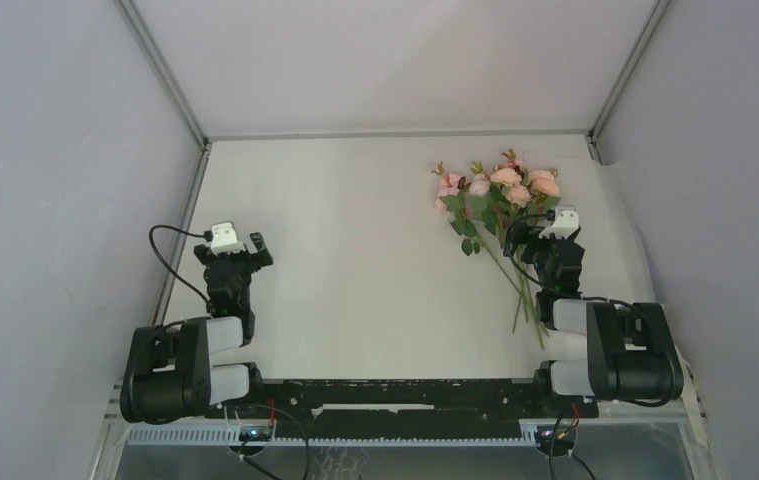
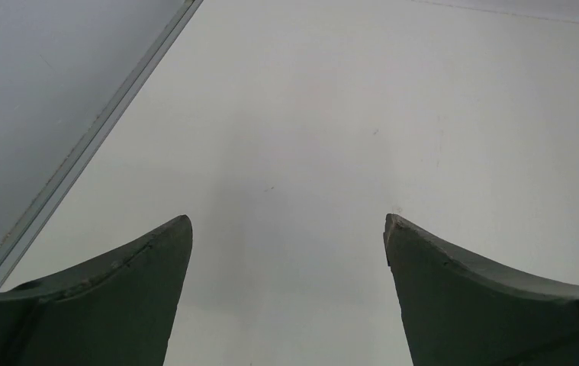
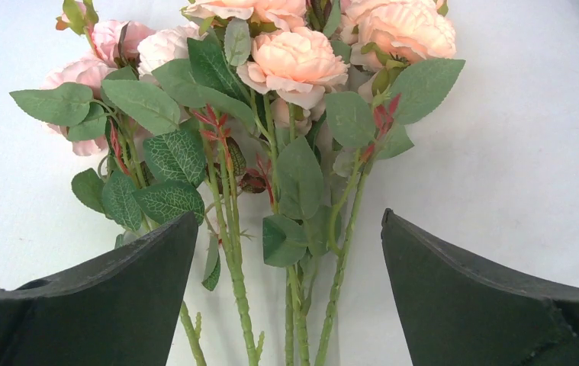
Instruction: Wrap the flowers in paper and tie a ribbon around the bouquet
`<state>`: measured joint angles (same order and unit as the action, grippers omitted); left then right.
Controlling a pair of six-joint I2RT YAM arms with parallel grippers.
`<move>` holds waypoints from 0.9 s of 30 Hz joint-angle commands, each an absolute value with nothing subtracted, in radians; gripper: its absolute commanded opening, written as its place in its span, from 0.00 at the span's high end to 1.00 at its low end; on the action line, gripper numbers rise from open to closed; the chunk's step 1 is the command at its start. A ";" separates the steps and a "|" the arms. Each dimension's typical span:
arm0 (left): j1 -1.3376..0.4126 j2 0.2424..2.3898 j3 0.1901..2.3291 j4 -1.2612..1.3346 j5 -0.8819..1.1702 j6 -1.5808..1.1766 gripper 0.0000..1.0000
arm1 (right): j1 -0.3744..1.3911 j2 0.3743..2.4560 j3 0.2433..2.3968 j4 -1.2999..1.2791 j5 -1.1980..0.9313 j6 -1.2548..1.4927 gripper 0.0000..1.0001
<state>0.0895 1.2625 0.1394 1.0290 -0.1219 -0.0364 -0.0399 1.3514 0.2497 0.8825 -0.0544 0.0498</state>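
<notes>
The flowers [image 1: 496, 192] are laid on the far right part of the table [image 1: 355, 260], with the blooms pointing away from the arm bases. The right gripper [image 3: 289, 229] is positioned over the stems, jaws spread wide and gripping nothing. The left gripper [image 2: 287, 229] is positioned over bare tabletop, jaws likewise spread and empty.

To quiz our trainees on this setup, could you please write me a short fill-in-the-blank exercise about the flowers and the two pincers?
1. The roses lie on the table in front of the ____ arm.
2. The right pincer stands ____ over the green stems.
3. The left pincer holds ____.
Missing words: right; open; nothing.
</notes>
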 commanded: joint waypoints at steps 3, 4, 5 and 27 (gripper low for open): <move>0.081 1.256 0.189 1.058 -0.132 -0.029 0.00 | -0.049 1.274 0.332 0.752 0.052 0.101 0.01; 0.080 1.256 0.189 1.057 -0.124 -0.028 0.00 | -0.056 1.219 0.379 0.637 0.073 0.118 0.01; 0.081 1.256 0.189 1.056 -0.116 -0.023 0.00 | -0.063 1.170 0.427 0.532 0.087 0.130 0.03; 0.075 1.043 1.029 -0.615 0.316 0.195 0.02 | -0.011 1.514 1.183 -0.974 0.215 0.151 0.33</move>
<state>0.0868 1.0603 1.1137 -0.3916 0.2420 0.1520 -0.0422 1.3987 1.1694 -0.8791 0.2382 0.1596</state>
